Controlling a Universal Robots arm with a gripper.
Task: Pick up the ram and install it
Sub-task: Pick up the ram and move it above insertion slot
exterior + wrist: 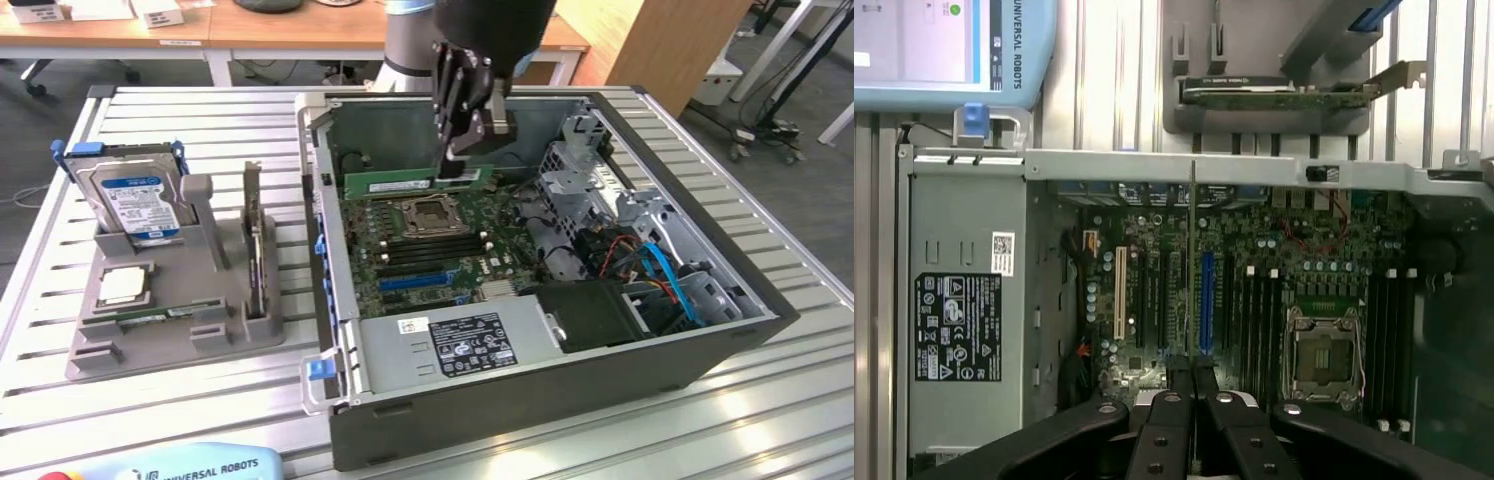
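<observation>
My gripper hangs above the open computer case, shut on the ram, a long green stick held level above the motherboard. The stick sits high above the expansion slots, left of the CPU socket and the black memory slots in the wrist view. In the wrist view the ram shows edge-on as a thin line running out from between the fingertips of the gripper. It runs parallel to the long slots beside the socket.
A grey holder on the exterior view's left carries a hard drive, a silver processor and an upright card. Inside the case are the power supply, a drive cage and cables. A teach pendant lies at the near table edge.
</observation>
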